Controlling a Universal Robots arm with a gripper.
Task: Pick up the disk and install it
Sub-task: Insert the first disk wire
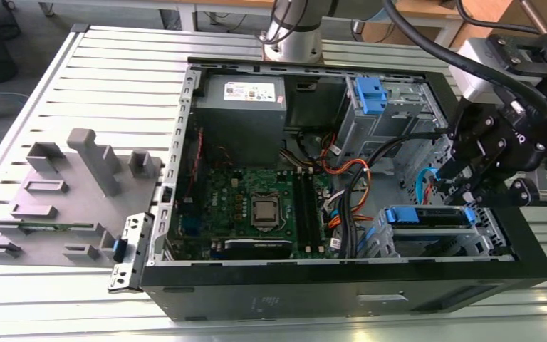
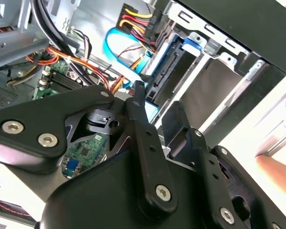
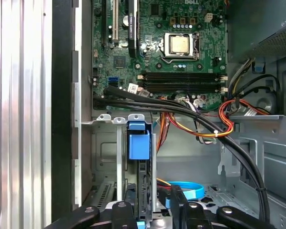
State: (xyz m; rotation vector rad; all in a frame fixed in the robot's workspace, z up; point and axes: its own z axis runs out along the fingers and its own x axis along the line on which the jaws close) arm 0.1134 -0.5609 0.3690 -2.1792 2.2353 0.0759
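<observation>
So the big slatted table has the open PC case lying on it, side panel off, with the green motherboard filling the middle. In the exterior view I'm parked over the corner of the case on that view's right, above the metal drive cage.

My gripper has its fingers spread apart and isn't clamped on anything. In the first wrist view they sit one on each side of the slot.

The disk is down in that cage, edge-on to me, right between my fingers and just beyond the tips, with what looks like a gap on at least one side. Its blue bracket sticks out at the far end.

My read is that this is the install end of the job, since the disk is in its bay and not in my grip. I can't tell if it's seated all the way. Any push or regrip has to stay dead straight along the slot and keep clear of the black cable bundle crossing just past the bracket.
</observation>
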